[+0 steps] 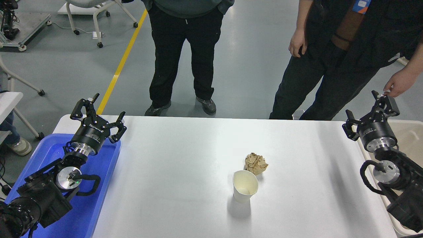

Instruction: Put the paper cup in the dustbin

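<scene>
Head view looks down over a white table (185,172) that fills the middle of the frame. Slightly right of centre and toward the lower half stands the paper cup (245,186), upright with its open mouth showing a cream inside. Just beyond it, toward the upper right, sits a crumpled brown paper ball (255,163), close beside the cup's rim; whether the two touch is not clear.

At the right edge of the frame the dustbin (411,138) shows as a beige rim and inner wall, partly hidden behind the right arm and well apart from the cup. The right gripper (369,109) hangs over the table's right end beside the bin, fingers spread apart and holding nothing.

At the lower left the left arm is parked over a blue tray (99,198). The left gripper (97,109) sits at the tray's far edge, its fingers also spread and empty.

Along the top of the frame two people stand on the grey floor beyond the table. One person's hand (399,82) at the upper right reaches down close to the tips of the right gripper.
</scene>
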